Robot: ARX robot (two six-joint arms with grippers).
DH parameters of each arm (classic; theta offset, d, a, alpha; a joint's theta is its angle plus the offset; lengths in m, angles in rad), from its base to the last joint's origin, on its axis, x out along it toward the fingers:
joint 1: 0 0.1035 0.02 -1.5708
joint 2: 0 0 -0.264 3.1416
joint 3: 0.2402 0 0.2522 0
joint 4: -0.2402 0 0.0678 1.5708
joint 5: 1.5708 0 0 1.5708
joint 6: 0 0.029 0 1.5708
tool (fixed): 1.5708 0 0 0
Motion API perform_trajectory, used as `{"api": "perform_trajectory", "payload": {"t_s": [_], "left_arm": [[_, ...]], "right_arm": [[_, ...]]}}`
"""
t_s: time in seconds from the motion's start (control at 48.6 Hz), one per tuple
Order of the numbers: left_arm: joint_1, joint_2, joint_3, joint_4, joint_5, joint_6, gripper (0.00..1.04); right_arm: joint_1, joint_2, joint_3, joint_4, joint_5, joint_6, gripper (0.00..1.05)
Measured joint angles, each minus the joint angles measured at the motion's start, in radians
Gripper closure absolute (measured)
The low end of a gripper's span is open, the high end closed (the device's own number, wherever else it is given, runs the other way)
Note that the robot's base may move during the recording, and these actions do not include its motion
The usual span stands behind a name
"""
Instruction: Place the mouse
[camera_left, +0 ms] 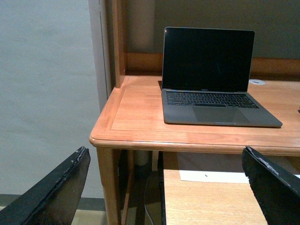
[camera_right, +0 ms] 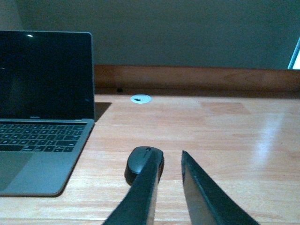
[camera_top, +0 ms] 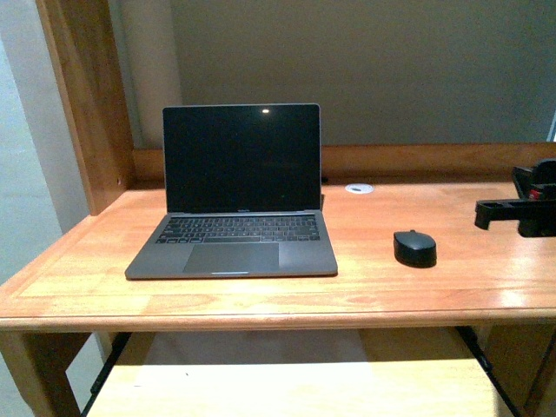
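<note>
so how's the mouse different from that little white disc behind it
The mouse is black and domed, standing up off the desk; the white disc lies flat, seemingly flush with the wood. The mouse is clearly larger. It sits beside the laptop; the disc lies near the back rail. Both are rounded.

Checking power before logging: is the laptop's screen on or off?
Off, it seems: the laptop stands open, its screen uniformly black in all three views, with only a small light reflection.

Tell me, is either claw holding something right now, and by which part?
Nothing is held. The mouse sits alone on the desk. The right claw is nearly closed with nothing between its fingers; the left claw is open and empty.
</note>
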Motion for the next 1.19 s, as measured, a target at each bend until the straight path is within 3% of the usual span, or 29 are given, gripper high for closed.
{"api": "perform_trajectory", "payload": {"t_s": [0.103, 0.72, 1.193], "left_arm": [[0.000, 0.000, 0.000, 0.000, 0.000, 0.000, 0.07], [0.000, 0.000, 0.000, 0.000, 0.000, 0.000, 0.07], [0.000, 0.000, 0.000, 0.000, 0.000, 0.000, 0.07]], "right_arm": [[-0.006, -0.069, -0.087, 0.014, -0.018, -0.008, 1.03], [-0.112, -0.508, -0.452, -0.098, -0.108, -0.008, 1.03], [-0.110, -1.097, -0.577, -0.547, -0.110, -0.008, 1.03]]}}
